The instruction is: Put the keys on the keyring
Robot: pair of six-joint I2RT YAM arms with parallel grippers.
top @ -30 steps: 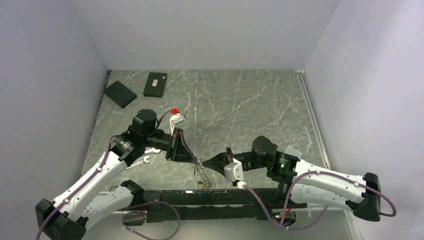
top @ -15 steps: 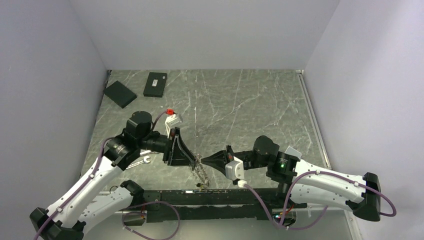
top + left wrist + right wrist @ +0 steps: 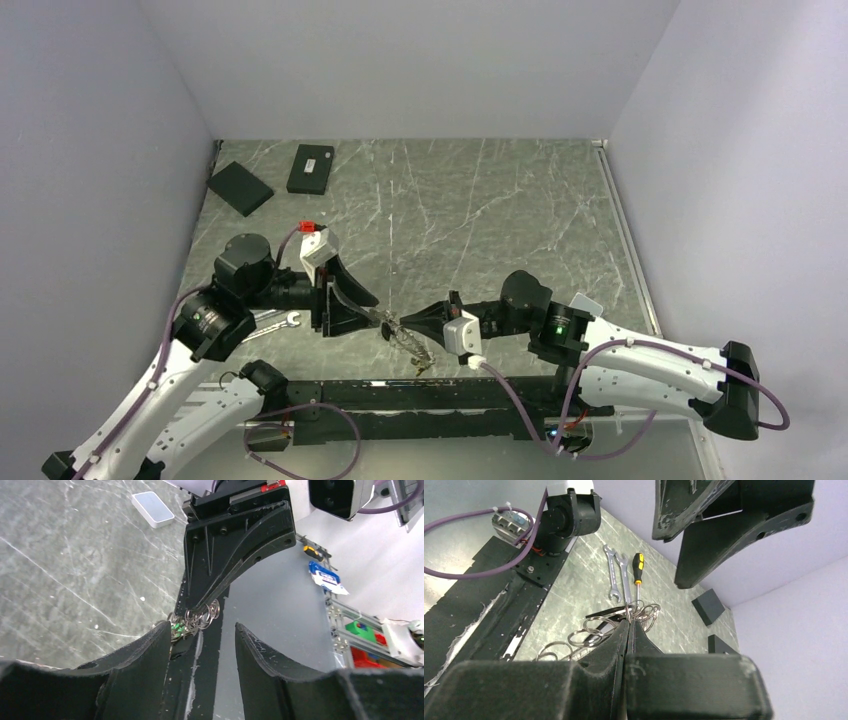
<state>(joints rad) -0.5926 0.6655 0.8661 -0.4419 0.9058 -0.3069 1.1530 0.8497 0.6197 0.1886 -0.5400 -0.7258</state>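
The keyring point(image 3: 640, 612) is a tangle of thin silver wire loops with a small green tag point(image 3: 176, 628). It hangs from my right gripper point(image 3: 629, 621), which is shut on it at the fingertips, well above the table's near edge. The bunch point(image 3: 412, 345) trails down and toward me from that grip. Separate keys are too small to tell apart in it. My left gripper point(image 3: 202, 626) faces the right one, open, with its left finger point(image 3: 150, 650) close beside the loops and nothing between the fingers. In the top view the left gripper point(image 3: 376, 318) is just left of the right gripper point(image 3: 402, 325).
Two silver wrenches point(image 3: 616, 577) and a yellow-handled screwdriver point(image 3: 638, 565) lie on the marble table under the left arm; one wrench point(image 3: 285, 320) shows from above. Two flat black boxes point(image 3: 240, 187) point(image 3: 311, 168) sit at the far left corner. The black base rail point(image 3: 420, 395) runs along the near edge.
My left gripper has opened and let go of the keyring, and the left arm has drawn back to the left. The right gripper stays shut on the bunch and has shifted slightly left.
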